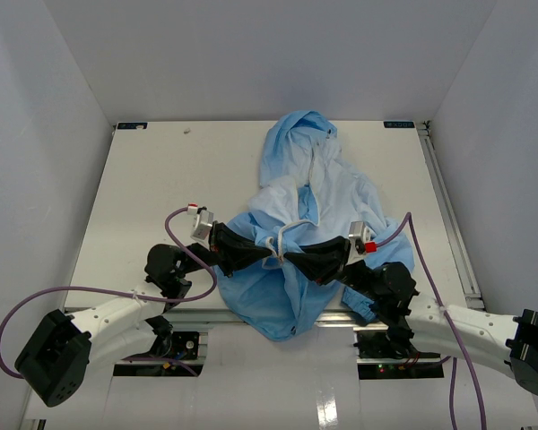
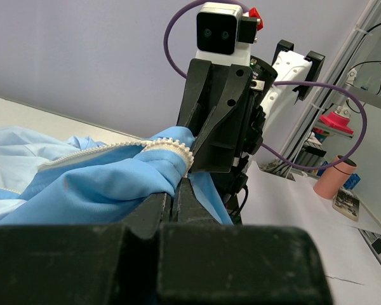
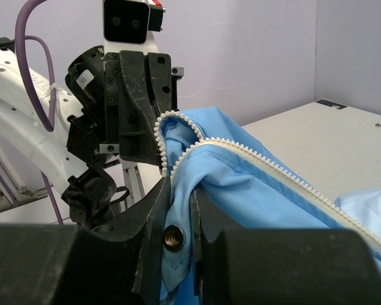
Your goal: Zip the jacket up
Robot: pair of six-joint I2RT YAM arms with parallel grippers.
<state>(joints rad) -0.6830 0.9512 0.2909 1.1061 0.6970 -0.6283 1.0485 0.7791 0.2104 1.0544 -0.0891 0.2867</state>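
The light blue jacket [image 1: 332, 193] lies crumpled on the white table [image 1: 161, 179], its hood towards the back and its lower part hanging over the near edge. My left gripper [image 1: 271, 255] and right gripper [image 1: 293, 258] meet tip to tip at the jacket's front opening. In the left wrist view my left gripper [image 2: 176, 187] is shut on a fold of the jacket [image 2: 82, 184], just below the white zipper teeth [image 2: 171, 149]. My right gripper [image 3: 180, 190] is shut on the jacket [image 3: 254, 190] beside a brass eyelet [image 3: 173, 236], and the zipper strip [image 3: 273, 166] runs off to the right.
An aluminium rail [image 1: 448, 215] runs along the table's right edge. Purple cables [image 1: 184, 251] loop from both wrists. Grey walls enclose the table on three sides. Off the table stand a pink cup [image 2: 333, 181] and a red object [image 2: 340, 121].
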